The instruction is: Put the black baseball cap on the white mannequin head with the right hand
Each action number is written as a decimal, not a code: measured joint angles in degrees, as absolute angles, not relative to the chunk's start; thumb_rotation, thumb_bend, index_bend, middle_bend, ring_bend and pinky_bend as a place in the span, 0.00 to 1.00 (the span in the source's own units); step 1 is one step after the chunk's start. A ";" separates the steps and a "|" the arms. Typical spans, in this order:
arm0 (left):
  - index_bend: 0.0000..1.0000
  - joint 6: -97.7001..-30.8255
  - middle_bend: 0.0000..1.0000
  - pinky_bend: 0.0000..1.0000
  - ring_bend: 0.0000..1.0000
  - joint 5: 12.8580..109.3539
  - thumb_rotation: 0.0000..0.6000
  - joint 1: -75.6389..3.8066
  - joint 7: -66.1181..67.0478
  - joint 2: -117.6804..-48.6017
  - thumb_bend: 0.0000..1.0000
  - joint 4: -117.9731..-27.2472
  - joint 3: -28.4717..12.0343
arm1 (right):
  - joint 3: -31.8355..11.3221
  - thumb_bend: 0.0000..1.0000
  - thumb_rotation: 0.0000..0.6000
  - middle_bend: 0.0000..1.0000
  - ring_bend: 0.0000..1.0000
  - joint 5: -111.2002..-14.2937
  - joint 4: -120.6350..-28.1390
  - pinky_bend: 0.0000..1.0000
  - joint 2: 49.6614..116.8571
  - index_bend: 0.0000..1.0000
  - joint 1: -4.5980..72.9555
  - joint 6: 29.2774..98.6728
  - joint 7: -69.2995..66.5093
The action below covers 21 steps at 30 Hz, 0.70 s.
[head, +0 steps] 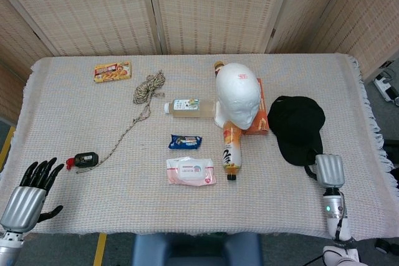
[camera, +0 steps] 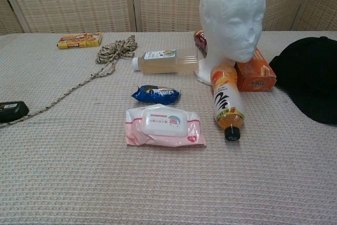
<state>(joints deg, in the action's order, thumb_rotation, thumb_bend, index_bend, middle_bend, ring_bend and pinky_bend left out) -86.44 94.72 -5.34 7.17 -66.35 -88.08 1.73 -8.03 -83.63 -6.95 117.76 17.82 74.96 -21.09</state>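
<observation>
The black baseball cap (head: 298, 126) lies flat on the table, right of the white mannequin head (head: 238, 95), brim toward the front edge. In the chest view the cap (camera: 310, 77) shows at the far right and the mannequin head (camera: 233, 17) stands upright. My right hand (head: 328, 171) is at the front edge with its back up, right against the cap's brim; its fingers are hidden beneath it. My left hand (head: 28, 196) hangs off the front left corner, fingers spread, holding nothing. Neither hand shows in the chest view.
An orange drink bottle (head: 231, 147) lies in front of the mannequin head, and an orange box (head: 262, 115) sits between head and cap. A wipes pack (head: 190, 171), blue packet (head: 185, 141), clear bottle (head: 187, 107), rope (head: 148, 86), black device (head: 86, 159) and snack box (head: 112, 71) lie further left.
</observation>
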 measured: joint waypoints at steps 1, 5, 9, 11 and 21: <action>0.12 -86.45 0.00 0.09 0.00 94.55 1.00 -5.33 7.26 -66.43 0.06 -88.02 1.63 | -8.21 0.17 1.00 1.00 1.00 -83.40 -6.87 1.00 117.84 0.44 18.07 74.75 -21.11; 0.13 -86.36 0.00 0.09 0.00 93.63 1.00 -5.35 7.79 -66.77 0.06 -87.77 1.17 | -8.85 0.17 1.00 1.00 1.00 -82.55 -6.59 1.00 118.10 0.44 18.99 73.71 -21.11; 0.13 -86.12 0.00 0.09 0.00 92.82 1.00 -5.42 8.43 -67.13 0.06 -87.57 0.77 | -9.40 0.18 1.00 1.00 1.00 -81.85 -6.46 1.00 118.43 0.44 19.79 72.89 -21.12; 0.13 -86.14 0.00 0.09 0.00 92.71 1.00 -5.43 8.68 -67.29 0.06 -87.47 0.68 | -9.65 0.18 1.00 1.00 1.00 -81.53 -6.46 1.00 118.64 0.44 20.23 72.69 -21.25; 0.13 -87.03 0.00 0.10 0.00 92.46 1.00 -5.28 9.05 -67.86 0.06 -87.18 0.22 | -10.73 0.29 1.00 1.00 1.00 -80.32 -6.63 1.00 119.27 0.44 22.55 73.16 -22.96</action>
